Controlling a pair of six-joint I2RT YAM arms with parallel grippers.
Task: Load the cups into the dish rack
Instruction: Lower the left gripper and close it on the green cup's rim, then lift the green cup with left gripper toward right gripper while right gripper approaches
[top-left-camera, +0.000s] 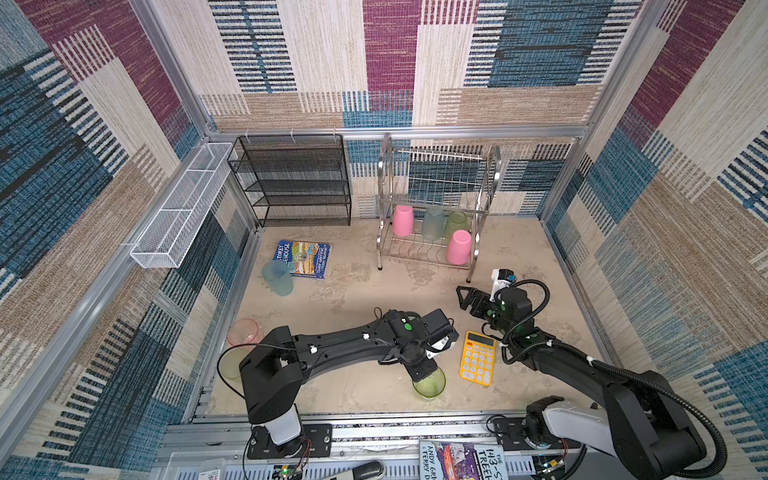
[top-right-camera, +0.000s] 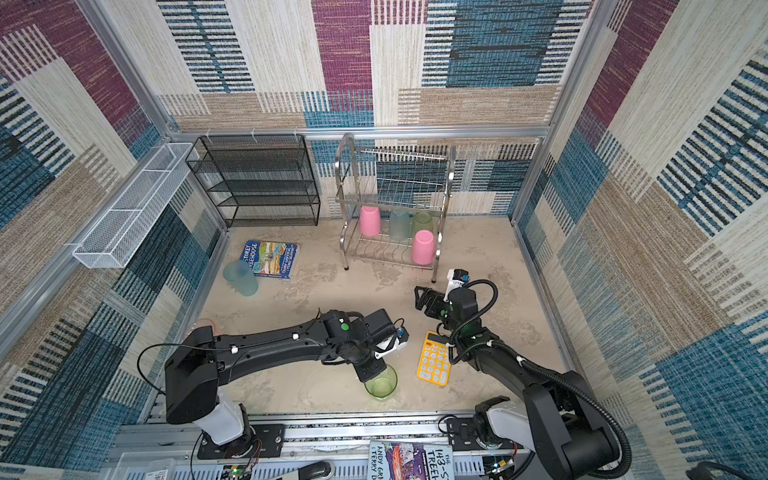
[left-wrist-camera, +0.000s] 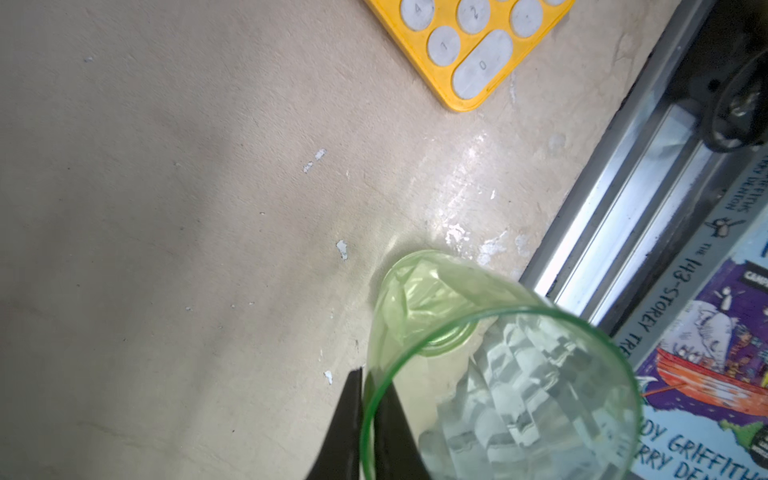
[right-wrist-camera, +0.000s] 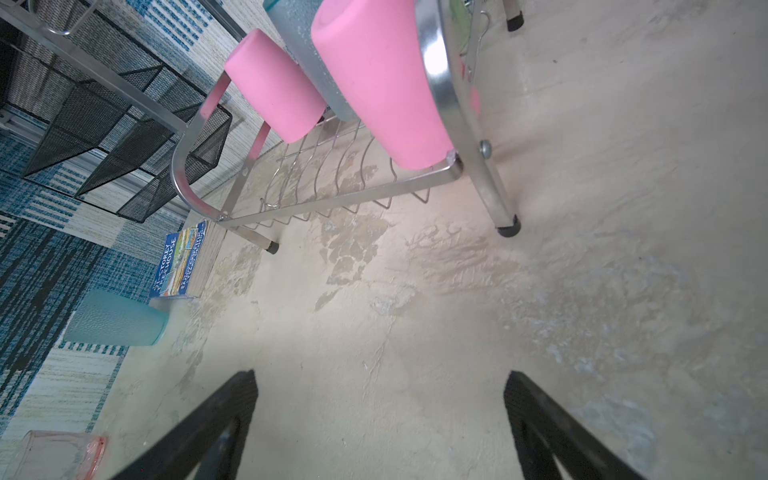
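Left claw (left-wrist-camera: 368, 376) is shut tight on the rim of a green cup (left-wrist-camera: 498, 365). One black finger (left-wrist-camera: 345, 428) is on the outside of the cup wall and one is on the inside. The green cup has its open end up. Its bottom looks to be on the table (top-left-camera: 353, 299), near the front edge. A yellow calculator (top-left-camera: 478, 357) lies flat just beside it.

Right claw (right-wrist-camera: 380, 382) is open wide. It has nothing between its fingers. It hangs over a bare part of the table, near the front of the dish rack (right-wrist-camera: 332, 196).

On the bottom level of the dish rack are four cups, all upside down. A pink cup (top-left-camera: 403, 220), a blue cup (top-left-camera: 433, 224) and a pale green cup (top-left-camera: 456, 222) are in a row at the back. A second pink cup (top-left-camera: 459, 247) is in front, at the right end. The top level has no cups on it.

More cups are on the left side of the table. A teal cup (top-left-camera: 277, 277) is right beside a blue book (top-left-camera: 303, 258). A see-through salmon cup (top-left-camera: 244, 332) is close to the left wall. Another greenish cup (top-left-camera: 230, 365) peeks out from behind the left arm.

A black mesh shelf (top-left-camera: 291, 178) stands by the back wall, left of the dish rack. A long white mesh trough (top-left-camera: 183, 203) hangs on the left wall.
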